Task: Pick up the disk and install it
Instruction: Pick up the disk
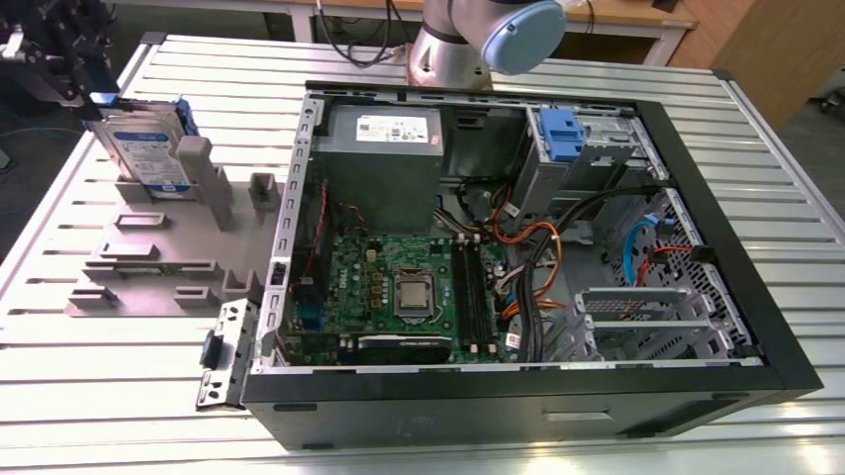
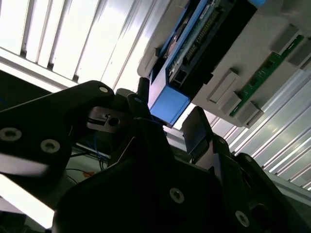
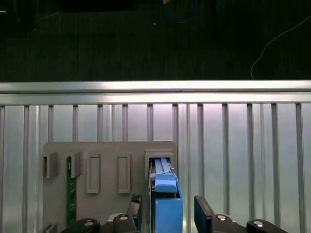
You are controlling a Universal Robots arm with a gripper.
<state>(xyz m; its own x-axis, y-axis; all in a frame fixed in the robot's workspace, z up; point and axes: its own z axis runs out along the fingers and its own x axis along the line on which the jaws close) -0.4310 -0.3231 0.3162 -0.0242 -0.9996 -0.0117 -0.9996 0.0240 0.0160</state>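
The robot arm [image 1: 442,54], seen in the exterior view, has a silver-grey tubular body and a rounded joint closed by a pale blue cap [image 1: 524,35]. In the second wrist view its gripper [image 2: 170,114] is mostly matt black, built of broad, flat links with rounded edges and dotted with small round silver-grey screws [image 2: 50,145], some sunk into the surface. In the first wrist view, two black fingers [image 3: 204,216] with flat, squared pads sit above knuckles carrying pale pivot pins [image 3: 257,224].
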